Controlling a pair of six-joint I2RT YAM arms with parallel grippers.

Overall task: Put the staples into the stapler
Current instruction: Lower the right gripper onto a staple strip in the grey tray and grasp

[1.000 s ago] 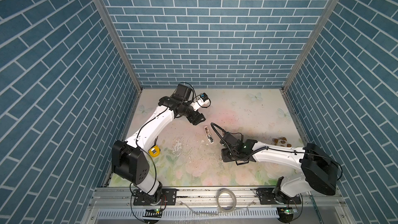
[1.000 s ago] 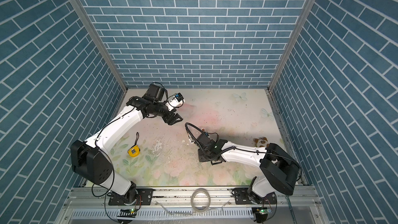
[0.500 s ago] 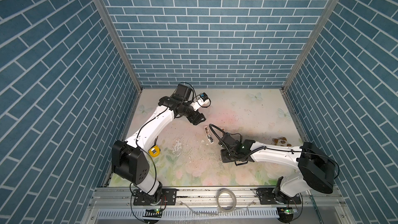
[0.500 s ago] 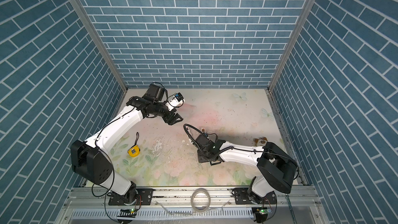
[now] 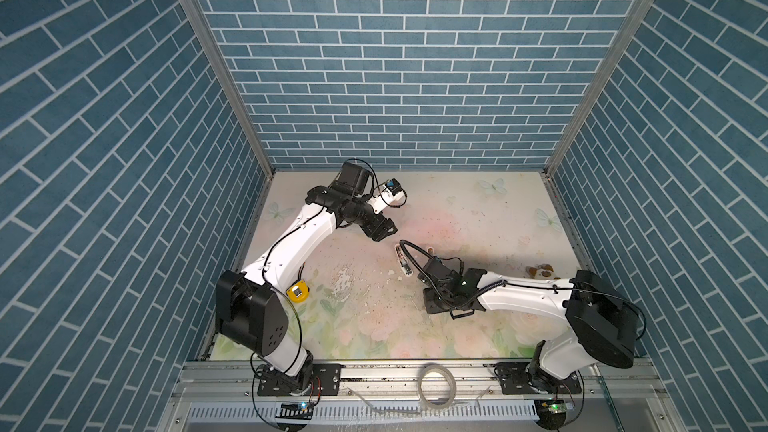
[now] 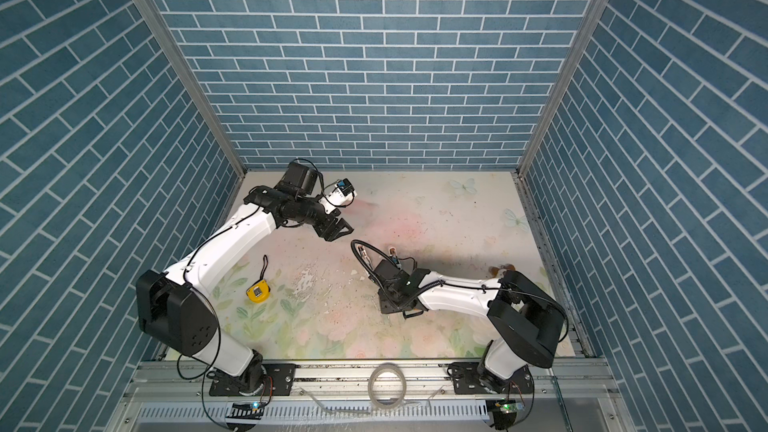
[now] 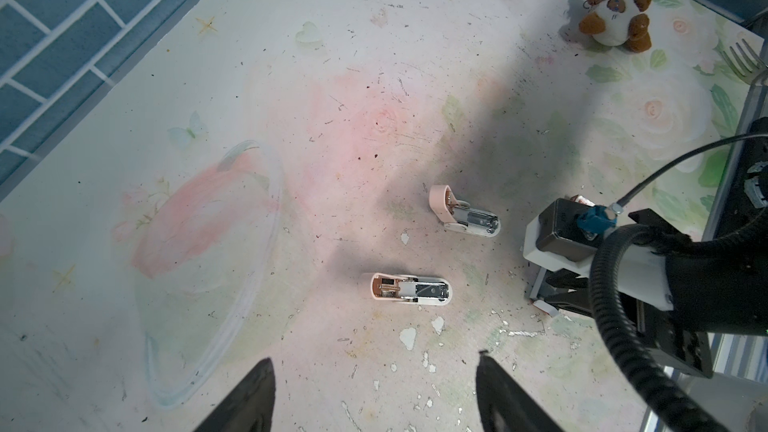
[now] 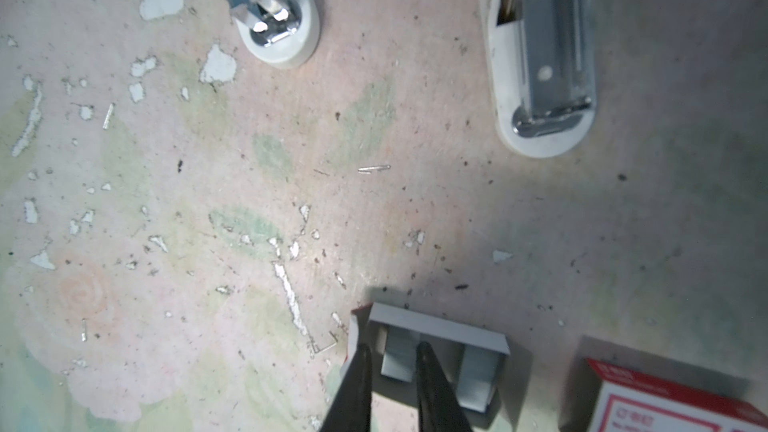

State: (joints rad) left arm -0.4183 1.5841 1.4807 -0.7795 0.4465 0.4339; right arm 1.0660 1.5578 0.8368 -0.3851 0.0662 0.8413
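The stapler lies open in two white-and-pink parts, metal channels up: one (image 7: 409,289) (image 8: 274,14) and another (image 7: 463,218) (image 8: 540,76); in a top view they show at mid-table (image 5: 402,259). The staples (image 8: 397,357) are a grey block in a small open grey tray (image 8: 436,328), with a second block (image 8: 478,380) beside it. My right gripper (image 8: 394,347) is narrowed onto the first block, one finger by the tray's wall, the other between the blocks. My left gripper (image 7: 374,359) (image 5: 384,232) hovers open behind the stapler, holding nothing.
A red-and-white box (image 8: 665,396) sits beside the tray. Also on the floral mat are a plush toy (image 7: 615,20) (image 5: 540,272), a fork (image 7: 744,62) and a yellow tape measure (image 5: 298,292) (image 6: 257,290). Loose staples and paint flecks dot the mat.
The right wrist has crept slightly to the left over the tray. The left arm has not moved.
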